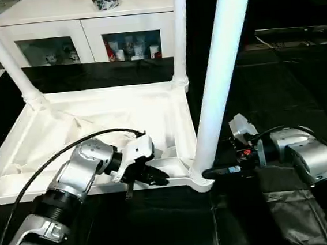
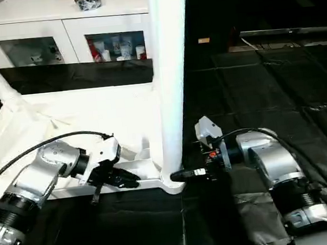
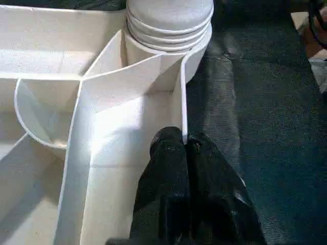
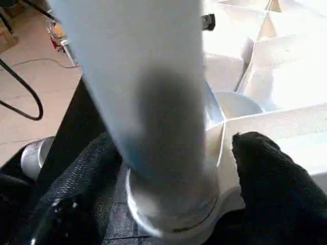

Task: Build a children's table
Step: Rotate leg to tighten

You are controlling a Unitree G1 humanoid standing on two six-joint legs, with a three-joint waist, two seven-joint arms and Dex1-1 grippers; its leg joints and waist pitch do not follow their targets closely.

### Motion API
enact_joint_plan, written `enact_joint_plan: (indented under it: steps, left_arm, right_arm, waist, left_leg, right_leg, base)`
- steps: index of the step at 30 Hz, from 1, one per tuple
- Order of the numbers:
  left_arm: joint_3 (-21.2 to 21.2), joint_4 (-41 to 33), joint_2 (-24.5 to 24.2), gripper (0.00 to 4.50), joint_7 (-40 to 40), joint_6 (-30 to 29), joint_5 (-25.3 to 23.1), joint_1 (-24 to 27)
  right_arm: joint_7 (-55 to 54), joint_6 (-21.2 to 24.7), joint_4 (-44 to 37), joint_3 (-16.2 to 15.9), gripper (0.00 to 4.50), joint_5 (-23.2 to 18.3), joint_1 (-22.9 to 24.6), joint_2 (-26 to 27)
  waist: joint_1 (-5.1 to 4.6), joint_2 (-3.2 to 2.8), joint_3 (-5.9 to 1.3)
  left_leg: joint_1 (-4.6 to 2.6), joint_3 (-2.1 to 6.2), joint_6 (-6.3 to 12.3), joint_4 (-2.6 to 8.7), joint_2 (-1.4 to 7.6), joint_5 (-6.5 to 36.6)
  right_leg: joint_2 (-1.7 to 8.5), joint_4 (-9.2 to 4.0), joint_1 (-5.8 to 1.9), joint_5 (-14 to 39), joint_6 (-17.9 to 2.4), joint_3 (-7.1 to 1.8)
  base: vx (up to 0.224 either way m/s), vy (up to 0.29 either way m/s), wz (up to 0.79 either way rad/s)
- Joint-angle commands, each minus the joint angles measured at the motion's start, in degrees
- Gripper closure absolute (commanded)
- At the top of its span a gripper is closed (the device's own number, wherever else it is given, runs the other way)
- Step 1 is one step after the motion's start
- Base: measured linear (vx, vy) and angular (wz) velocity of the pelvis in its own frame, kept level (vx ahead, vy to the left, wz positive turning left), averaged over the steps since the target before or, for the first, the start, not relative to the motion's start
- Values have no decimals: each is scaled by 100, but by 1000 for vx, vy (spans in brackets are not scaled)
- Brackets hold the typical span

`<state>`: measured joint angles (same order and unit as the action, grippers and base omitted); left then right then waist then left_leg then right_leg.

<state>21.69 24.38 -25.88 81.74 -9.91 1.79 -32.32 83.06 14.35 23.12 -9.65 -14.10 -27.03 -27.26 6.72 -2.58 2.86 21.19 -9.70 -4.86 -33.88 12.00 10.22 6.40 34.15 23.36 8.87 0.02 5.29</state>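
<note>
Tabletop [image 1: 93,115] upside down; my left gripper [image 1: 148,176] jaws pinched on its near rim. Right gripper [image 4: 168,204] jaws straddle the near-right corner leg [image 1: 221,65], not clamped.

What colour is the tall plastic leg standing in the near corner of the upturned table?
White; the tall plastic leg shows best in the left eye view.

Smooth white plastic table top [image 1: 162,108] and legs [image 1: 220,82]; matt black cloth [image 1: 161,221]; silvery metal forearms [image 1: 78,168].

No text or label seems readable on anything here.
</note>
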Motion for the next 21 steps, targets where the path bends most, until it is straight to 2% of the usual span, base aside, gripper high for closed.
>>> enact_joint_plan:
  steps: [1, 6, 9, 12, 21]
  left_arm:
    - [133, -260, 42, 450, 240, 105, 123, -57]
    - [136, -268, 45, 450, 264, 106, 115, -54]
    - [139, -277, 48, 450, 263, 93, 111, -57]
    - [139, -279, 49, 450, 261, 90, 111, -57]
    - [83, -201, 88, 450, 115, 43, 119, -44]
  right_arm:
    - [43, -47, -2, -49, 126, -109, -121, 34]
    - [62, -23, 25, -55, 178, -119, -126, 69]
    - [129, 26, 14, -65, 186, -141, -100, 74]
    - [137, 32, 11, -66, 226, -143, -96, 74]
    - [207, 90, -57, -82, 246, -184, -24, 93]
  waist:
    - [-32, 56, -422]
    - [-35, 53, -420]
    - [-36, 46, -423]
    - [-35, 49, -424]
    - [-35, 65, -422]
  left_leg:
    - [-39, -38, 328, 394, 99, 1239]
    - [-46, -40, 317, 393, 95, 1282]
    - [-45, -36, 317, 394, 95, 1280]
    - [-49, -38, 322, 392, 96, 1267]
    - [-45, -38, 318, 391, 93, 1256]
  right_leg:
    - [168, -330, -320, 1342, -1417, -219]
    - [170, -342, -320, 1406, -1405, -219]
    - [166, -335, -324, 1377, -1411, -216]
    - [164, -334, -321, 1351, -1425, -218]
    - [166, -336, -323, 1415, -1399, -220]
  base:
    - [0, 0, 0]
    - [0, 0, 0]
    - [0, 0, 0]
    - [0, 0, 0]
    - [0, 0, 0]
